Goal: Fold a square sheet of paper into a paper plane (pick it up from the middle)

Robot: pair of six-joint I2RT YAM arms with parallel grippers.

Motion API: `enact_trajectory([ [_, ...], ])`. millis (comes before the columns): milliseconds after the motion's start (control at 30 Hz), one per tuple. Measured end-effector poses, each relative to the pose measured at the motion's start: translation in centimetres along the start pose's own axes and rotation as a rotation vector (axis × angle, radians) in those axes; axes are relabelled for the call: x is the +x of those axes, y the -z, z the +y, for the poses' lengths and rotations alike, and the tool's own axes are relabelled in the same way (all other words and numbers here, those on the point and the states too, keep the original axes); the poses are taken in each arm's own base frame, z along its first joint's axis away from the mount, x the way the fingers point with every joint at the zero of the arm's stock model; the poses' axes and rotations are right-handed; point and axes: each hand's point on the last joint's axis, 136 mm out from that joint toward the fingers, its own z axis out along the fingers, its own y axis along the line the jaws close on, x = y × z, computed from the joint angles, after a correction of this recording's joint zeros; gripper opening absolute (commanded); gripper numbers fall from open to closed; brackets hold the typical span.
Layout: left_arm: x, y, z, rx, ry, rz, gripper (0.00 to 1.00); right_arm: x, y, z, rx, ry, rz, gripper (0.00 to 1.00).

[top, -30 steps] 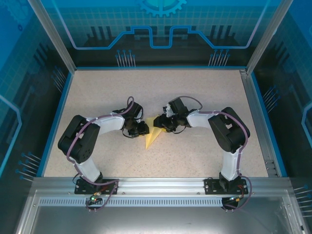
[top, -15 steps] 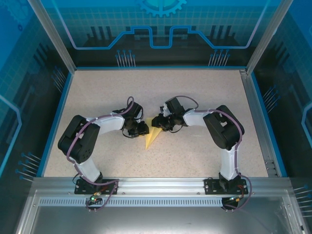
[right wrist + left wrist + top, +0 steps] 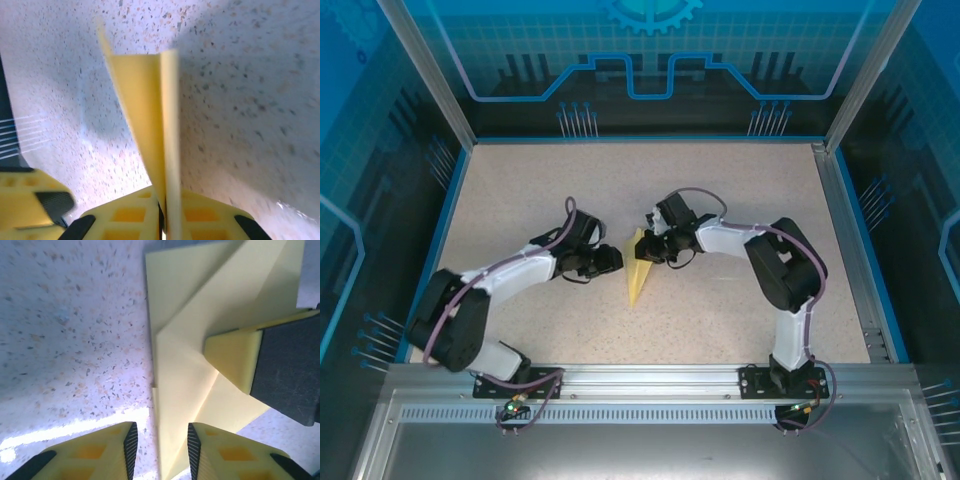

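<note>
The square sheet of paper (image 3: 637, 272) is folded into a long pale yellow wedge at the table's middle, its tip pointing toward the near edge. My right gripper (image 3: 649, 249) is shut on its far end. In the right wrist view the paper (image 3: 142, 110) stands on edge, running away from the clamped fingers (image 3: 164, 220). My left gripper (image 3: 613, 261) sits just left of the sheet. In the left wrist view its jaws (image 3: 160, 450) are open, with the layered paper (image 3: 195, 325) and its crease running between them. The right gripper's finger (image 3: 272, 367) grips the sheet there.
The speckled table (image 3: 720, 180) is bounded by a blue rim and an aluminium frame (image 3: 640, 385) along the near edge. Transparent blue walls enclose the cell. The left gripper's finger (image 3: 30, 200) shows at the right wrist view's lower left.
The left arm has stretched out low, its elbow swinging toward the near left. The right gripper has closed on the paper, whose tip has shifted slightly right.
</note>
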Motion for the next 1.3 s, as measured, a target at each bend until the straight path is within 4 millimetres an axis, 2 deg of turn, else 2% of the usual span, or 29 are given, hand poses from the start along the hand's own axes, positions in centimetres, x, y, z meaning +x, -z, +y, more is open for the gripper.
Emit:
enact_trajectory([
  [133,-1.0,2.7,-0.7,0.019,-0.022,-0.107,0.41,-0.8,4.2,0.6,0.143,0.080,-0.061,0.12],
  [267,-1.4,4.3,-0.5,0.022,-0.017,-0.181,0.43,-1.8,8.8,0.3,0.333,0.126,-0.117,0.12],
  [433,-0.8,4.6,0.6,0.000,-0.007,-0.198,0.46,-1.4,13.2,-2.1,0.603,0.110,-0.088,0.11],
  [533,-0.3,4.3,1.3,-0.013,-0.001,-0.188,0.46,-1.1,14.8,-2.9,0.718,0.100,-0.049,0.11],
  [633,0.0,4.1,1.6,-0.018,0.002,-0.180,0.47,-0.6,15.2,-3.5,0.781,0.090,0.001,0.11],
  [967,0.4,3.5,1.8,-0.021,0.006,-0.152,0.47,1.3,14.2,-4.5,0.838,0.070,0.120,0.11],
  [1133,0.7,2.6,2.1,-0.034,0.013,-0.118,0.47,1.3,13.8,-4.4,0.833,0.067,0.137,0.12],
  [1300,0.7,2.6,2.0,-0.032,0.012,-0.119,0.47,0.9,13.8,-4.1,0.837,0.067,0.148,0.12],
])
